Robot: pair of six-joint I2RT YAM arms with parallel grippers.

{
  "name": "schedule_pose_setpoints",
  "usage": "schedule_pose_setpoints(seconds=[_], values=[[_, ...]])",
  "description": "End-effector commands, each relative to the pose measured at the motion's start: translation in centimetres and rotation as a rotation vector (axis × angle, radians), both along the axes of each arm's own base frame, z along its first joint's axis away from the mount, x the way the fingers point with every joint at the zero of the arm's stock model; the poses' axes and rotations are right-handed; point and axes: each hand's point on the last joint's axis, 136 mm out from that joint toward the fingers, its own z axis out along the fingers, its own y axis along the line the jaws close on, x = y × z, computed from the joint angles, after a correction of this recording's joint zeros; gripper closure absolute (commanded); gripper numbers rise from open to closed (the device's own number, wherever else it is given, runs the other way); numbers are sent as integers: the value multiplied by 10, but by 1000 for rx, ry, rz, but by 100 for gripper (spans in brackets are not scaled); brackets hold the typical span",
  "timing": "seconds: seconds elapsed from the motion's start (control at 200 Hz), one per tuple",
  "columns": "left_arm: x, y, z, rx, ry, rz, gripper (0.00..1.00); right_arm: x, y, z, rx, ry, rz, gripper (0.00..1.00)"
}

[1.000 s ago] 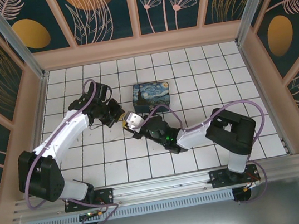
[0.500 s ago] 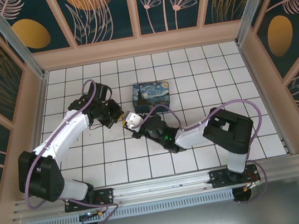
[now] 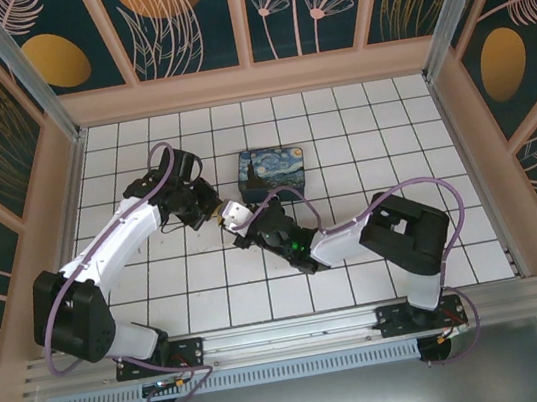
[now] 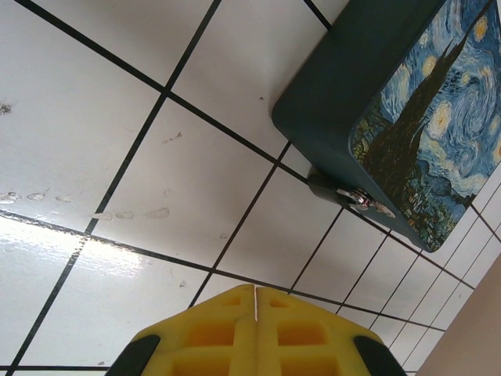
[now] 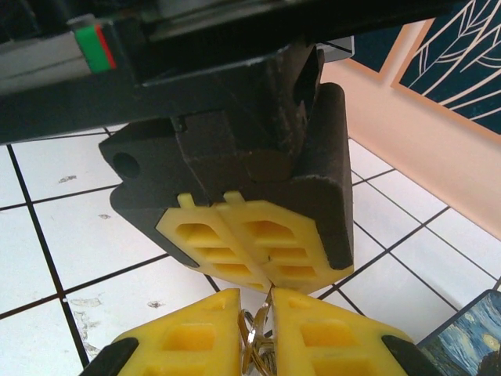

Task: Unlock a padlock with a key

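In the right wrist view, my right gripper (image 5: 257,299) has its yellow fingers pressed on a slim metal key (image 5: 262,345) and its ring. The key's upper end runs into the seam of my left gripper (image 5: 268,282), which is shut just above. In the top view the two grippers, left (image 3: 213,209) and right (image 3: 228,217), meet tip to tip beside the blue painting-print box (image 3: 272,172). The left wrist view shows my left gripper (image 4: 255,288) shut above the tiles. The small dark padlock (image 4: 362,200) with a silvery loop hangs at the box's (image 4: 407,117) lower edge.
The white tiled floor (image 3: 362,147) is ringed by low peach walls (image 3: 251,82) with dark floral panels above them. The right arm's elbow (image 3: 409,230) lies low over the tiles at the right. The arm bases stand on the metal rail (image 3: 289,337) at the near edge.
My right gripper has narrowed onto the key and ring and edged slightly left toward the left gripper. The left arm has stayed where it was.
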Motion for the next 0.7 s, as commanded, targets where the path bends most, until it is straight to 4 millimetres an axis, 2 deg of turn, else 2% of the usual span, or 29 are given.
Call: schedule_pose_setpoints(seconds=[0.0,0.26,0.601,0.696], values=[[-2,-2,13,-5,-16,-16,100,12,-4,-6,-3,20,-46,84],[-1,-2,16,1,-21,-16,100,20,-8,-15,-25,38,-76,87],[-3,-7,16,-16,-17,-28,100,22,-8,-10,-9,36,-83,97],[0,-6,20,-9,-33,-21,86,23,-11,-13,-14,45,-95,99]])
